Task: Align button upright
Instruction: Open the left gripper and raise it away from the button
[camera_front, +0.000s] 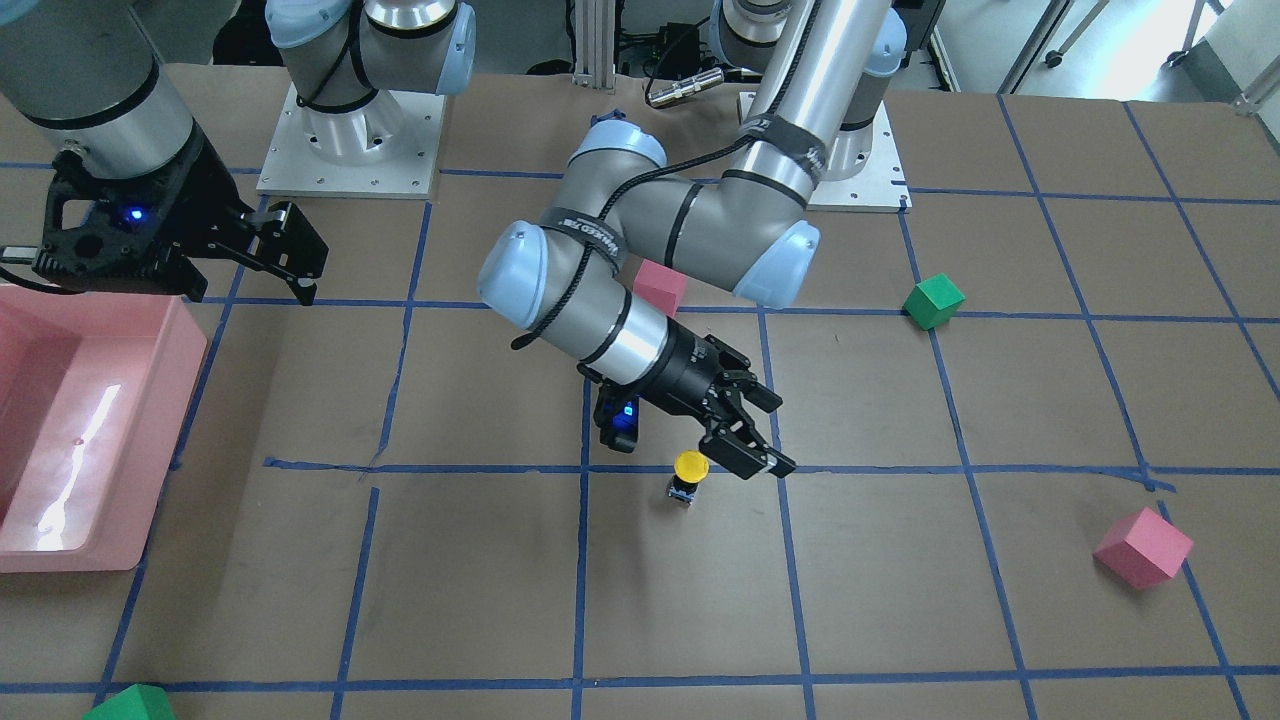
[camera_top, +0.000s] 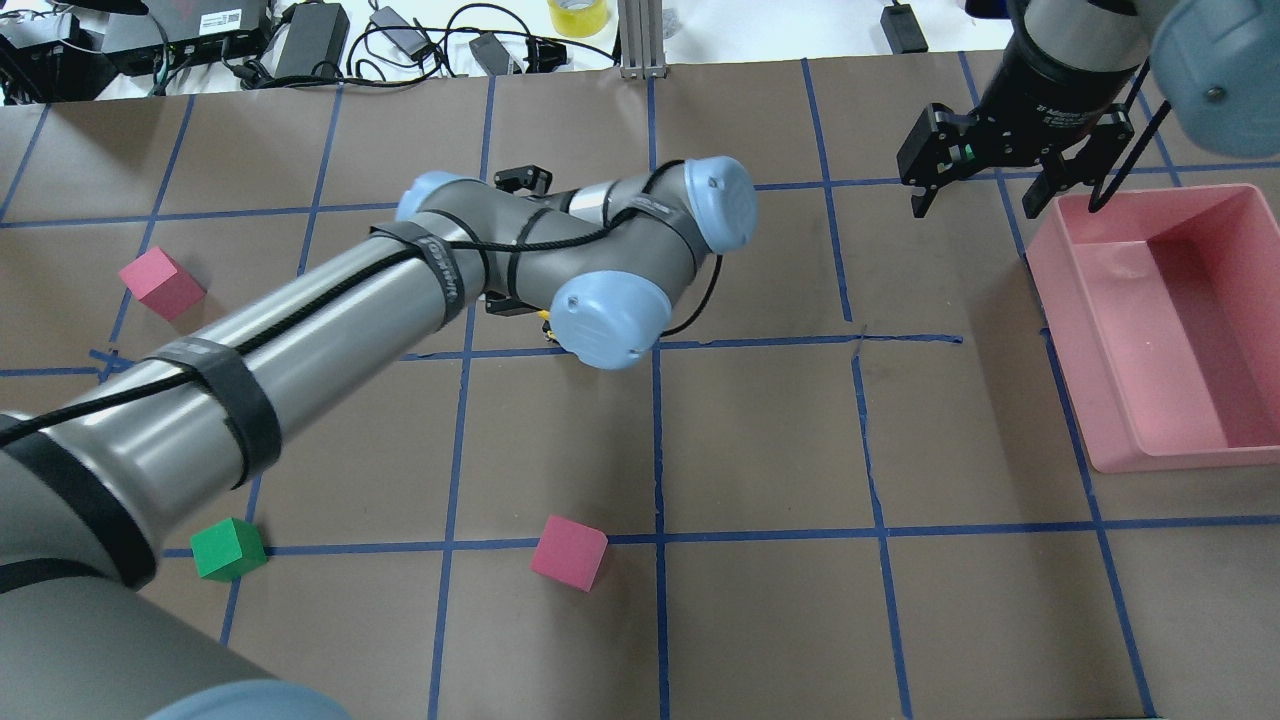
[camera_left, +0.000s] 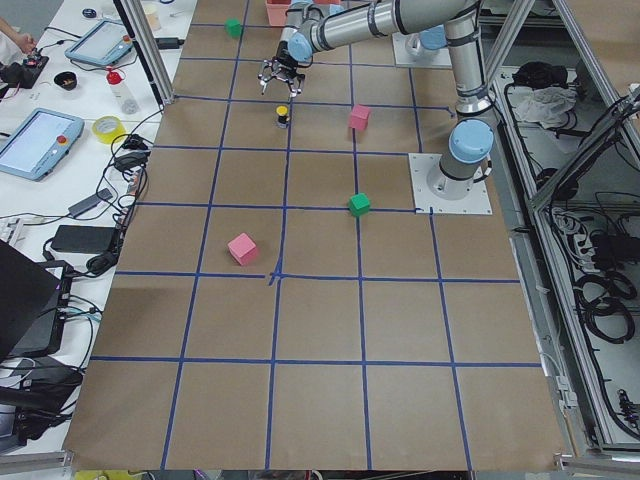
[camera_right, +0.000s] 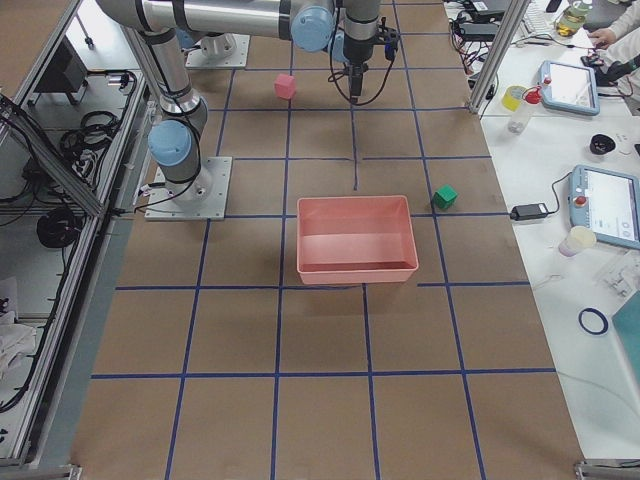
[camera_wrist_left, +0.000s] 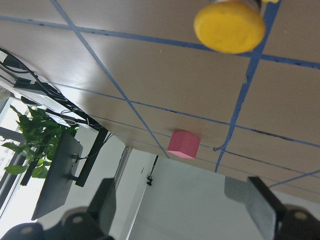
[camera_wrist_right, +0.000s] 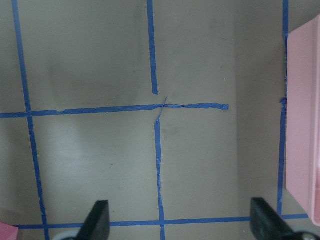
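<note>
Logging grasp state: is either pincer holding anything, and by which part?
Nothing is held. The left pincer is open beside the upright button; the right pincer is open and empty.

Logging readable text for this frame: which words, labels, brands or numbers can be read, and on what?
None reads with certainty.
White print on the black strap of the left arm: too blurred.
White print on the right arm's black wrist: too blurred.
White label on a black box: too small.
</note>
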